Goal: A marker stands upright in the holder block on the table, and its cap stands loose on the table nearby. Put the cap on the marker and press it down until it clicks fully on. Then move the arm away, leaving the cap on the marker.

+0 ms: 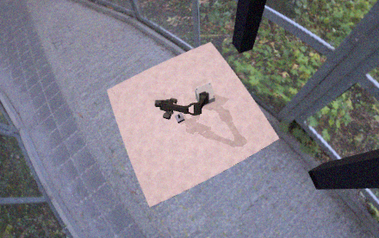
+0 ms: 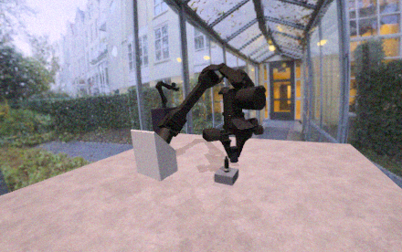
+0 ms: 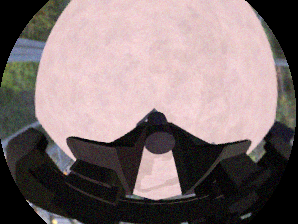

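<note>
The fingers are clamped on the dark cap (image 3: 158, 137), held up off the pink table (image 2: 297, 201). The gripper (image 2: 234, 155) hangs just above the marker (image 2: 226, 162), which stands upright in its grey holder block (image 2: 227, 175), near the pale wedge-shaped box (image 2: 153, 154).

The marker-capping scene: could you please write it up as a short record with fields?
gripper: shut on the cap, raised off the table
cap: dark, round, seen between the fingers in the wrist view
marker: dark, upright in the holder block, uncapped
holder block: small grey block on the table, beside and below the gripper
table: pinkish top
grey box: at the arm's base
task stage: cap picked up, not yet on the marker
</note>
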`<state>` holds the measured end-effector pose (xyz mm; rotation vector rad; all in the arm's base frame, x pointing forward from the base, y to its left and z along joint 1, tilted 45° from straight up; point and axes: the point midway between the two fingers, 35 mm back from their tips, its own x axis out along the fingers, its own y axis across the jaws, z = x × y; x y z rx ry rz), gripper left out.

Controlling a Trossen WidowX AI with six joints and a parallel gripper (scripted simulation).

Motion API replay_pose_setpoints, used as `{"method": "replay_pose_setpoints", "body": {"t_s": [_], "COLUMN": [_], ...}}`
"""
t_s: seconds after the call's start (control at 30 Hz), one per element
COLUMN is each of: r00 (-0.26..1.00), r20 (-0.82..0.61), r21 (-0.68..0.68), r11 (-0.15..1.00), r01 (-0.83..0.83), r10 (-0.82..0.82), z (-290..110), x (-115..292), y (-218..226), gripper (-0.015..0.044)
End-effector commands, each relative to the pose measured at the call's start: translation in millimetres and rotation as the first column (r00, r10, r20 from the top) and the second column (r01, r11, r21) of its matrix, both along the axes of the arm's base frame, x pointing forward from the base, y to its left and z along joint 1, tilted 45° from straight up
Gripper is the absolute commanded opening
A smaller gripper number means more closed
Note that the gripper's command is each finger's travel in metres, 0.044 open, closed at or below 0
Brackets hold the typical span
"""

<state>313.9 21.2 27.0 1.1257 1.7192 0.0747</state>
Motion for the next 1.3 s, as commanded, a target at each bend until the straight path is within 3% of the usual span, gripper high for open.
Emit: {"method": "replay_pose_setpoints", "body": {"t_s": [0.0,0.63,1.27], "r00": [1.0,1.0,1.0], "r20": [-0.006,-0.009,-0.009], "r21": [0.0,0.001,0.0], "r11": [1.0,1.0,1.0], "r01": [0.003,0.003,0.003], "r10": [-0.003,-0.003,-0.003], "z": [7.3,38.7,23.4], "x": [-8.6,-47.0,-47.0], "y": [2.8,15.1,29.9], "gripper": [0.0,0.0,0.0]}}
